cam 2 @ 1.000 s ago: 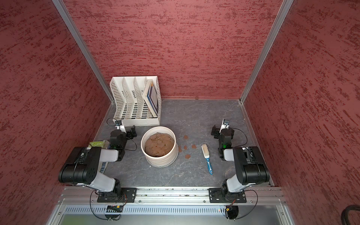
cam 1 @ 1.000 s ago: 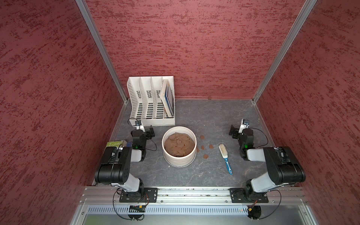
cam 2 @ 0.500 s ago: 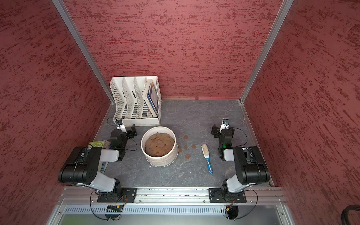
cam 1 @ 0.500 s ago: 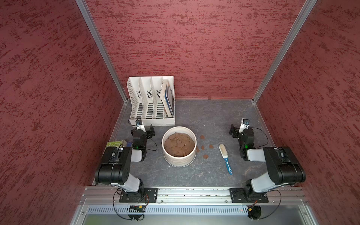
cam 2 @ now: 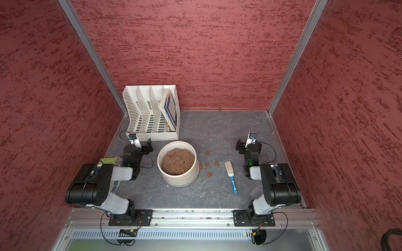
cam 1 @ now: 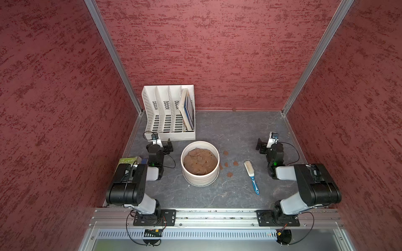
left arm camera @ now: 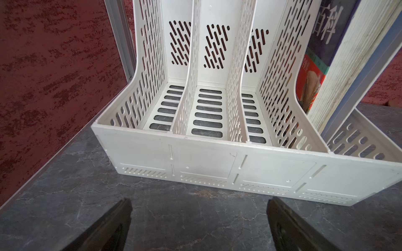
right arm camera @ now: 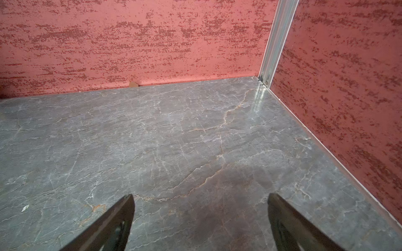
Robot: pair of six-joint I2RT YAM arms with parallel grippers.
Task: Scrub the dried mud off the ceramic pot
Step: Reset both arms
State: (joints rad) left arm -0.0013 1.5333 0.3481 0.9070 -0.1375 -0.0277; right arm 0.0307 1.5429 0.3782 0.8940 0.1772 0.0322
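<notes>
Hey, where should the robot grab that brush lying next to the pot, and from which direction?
Grip the brush by its slim blue handle, coming straight down from above with the open right tool, which is nearest. It lies flat on the table with the bristle head at the far end, so closing across the handle's narrow width should hold best.

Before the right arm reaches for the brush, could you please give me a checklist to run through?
1. Right gripper open and empty: ok.
2. Left gripper open and empty: ok.
3. Brush lying free on the table, nothing on it: ok.
4. Pot upright, apart from both grippers: ok.
5. Mud patches on the pot's wall: cannot tell; the visible ones seem to lie on the table beside it.
</notes>
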